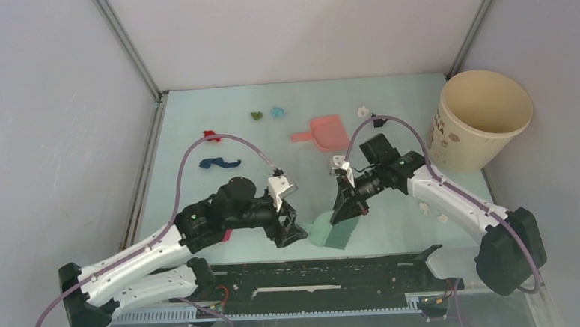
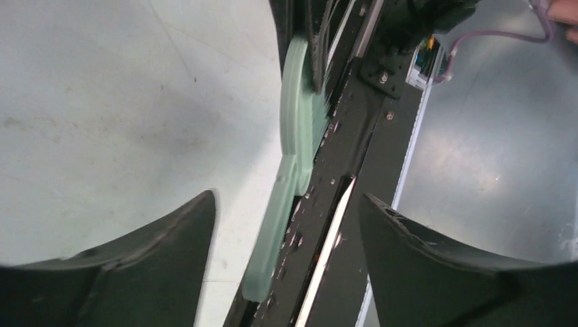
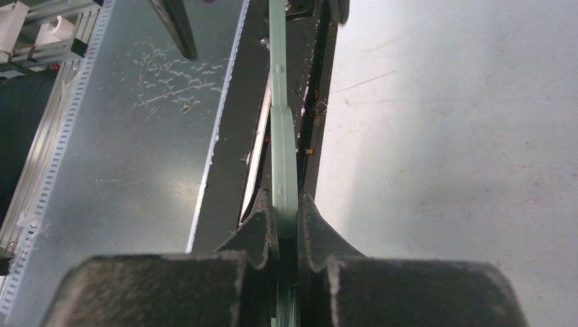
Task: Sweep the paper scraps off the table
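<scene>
Right pincer point(image 3: 284, 204) pinches the green brush point(image 3: 283, 150), left pincer point(image 2: 286, 204) is spread wide!
The brush is held in the air above the counter's point(image 1: 313, 95) near part, and its handle runs between the left pincer's parted fingers, clear of both. The paper scraps point(image 1: 256, 115) lie scattered over the counter, around the pink dustpan point(image 1: 323, 132), well apart from the brush.
</scene>
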Tool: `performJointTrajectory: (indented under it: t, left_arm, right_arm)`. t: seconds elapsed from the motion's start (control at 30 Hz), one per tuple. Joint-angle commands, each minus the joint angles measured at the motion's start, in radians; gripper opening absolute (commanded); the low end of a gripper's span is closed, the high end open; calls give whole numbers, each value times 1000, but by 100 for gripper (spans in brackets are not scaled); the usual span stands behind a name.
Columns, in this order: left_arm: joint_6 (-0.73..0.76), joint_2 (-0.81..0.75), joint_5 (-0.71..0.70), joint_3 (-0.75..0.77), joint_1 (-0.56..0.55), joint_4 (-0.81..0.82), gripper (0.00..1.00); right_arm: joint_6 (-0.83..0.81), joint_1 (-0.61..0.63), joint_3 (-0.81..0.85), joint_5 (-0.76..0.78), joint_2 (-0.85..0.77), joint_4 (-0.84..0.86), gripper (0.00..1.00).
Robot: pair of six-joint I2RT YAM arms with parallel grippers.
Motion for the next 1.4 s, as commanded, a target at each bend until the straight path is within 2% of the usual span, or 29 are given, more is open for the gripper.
performJointTrajectory:
  t: [0.0,0.1,0.27,0.4,0.57,0.63,0.73,0.93,1.17,1.37]
  left_arm:
    - [-36,-104,-77,-14,1,128,86]
    - [-68,-121,-71,-37,1,167,85]
    - [-111,-87,2,-74,1,227,67]
    - [-142,-107,7,-126,0,304,64]
    - [-148,-118,10,-139,1,314,60]
    - [-145,-127,-15,-141,1,309,64]
    - [-140,-160,-81,-150,2,300,79]
    - [-151,-170,-114,-168,12,299,82]
    - [-168,-125,14,-179,13,352,58]
    - [-168,-126,30,-184,15,365,45]
  right_arm:
    - [-6,-40,41,-76,1,-14,0]
    - [-3,-59,49,-113,9,-33,0]
    - [14,-74,52,-136,10,-33,0]
    - [20,-87,53,-163,7,-34,0]
    - [26,-110,52,-192,2,-38,0]
    - [20,-113,53,-196,2,-42,0]
    - [12,-114,53,-197,0,-52,0]
    - [2,-115,53,-214,-3,-62,0]
    - [16,-121,53,-217,3,-55,0]
    - [18,-125,53,-213,5,-54,0]
